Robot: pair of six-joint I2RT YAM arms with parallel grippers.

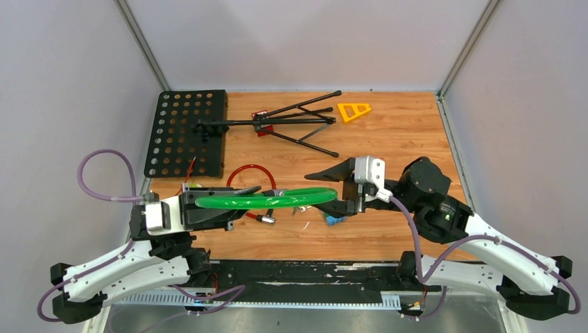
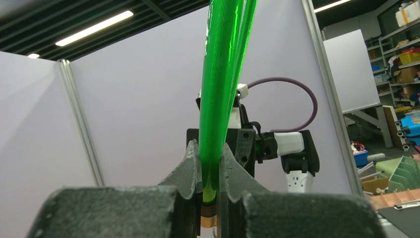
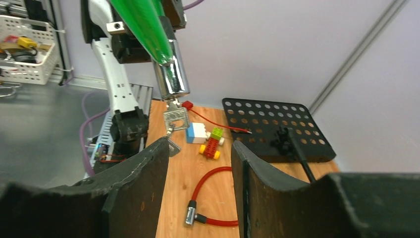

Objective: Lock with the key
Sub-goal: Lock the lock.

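Grey partition walls close in a wooden table. The left pincer is clamped on the green cable lock, whose loop is held off the table and reaches across from that pincer to the right pincer. In the left wrist view the green cable rises straight up out of the closed fingers.

The right pincer stands open with nothing in it. In its wrist view the cable's metal lock barrel hangs just beyond and above the gap between its fingers, and a small bunch of keys dangles from the barrel's lower end, close to the left fingertip but apart from it.

On the table beneath and beyond the right pincer lies a red cable lock. Farther out sit some toy bricks, and to the far right a black perforated plate. An orange triangle lies well beyond both pincers.
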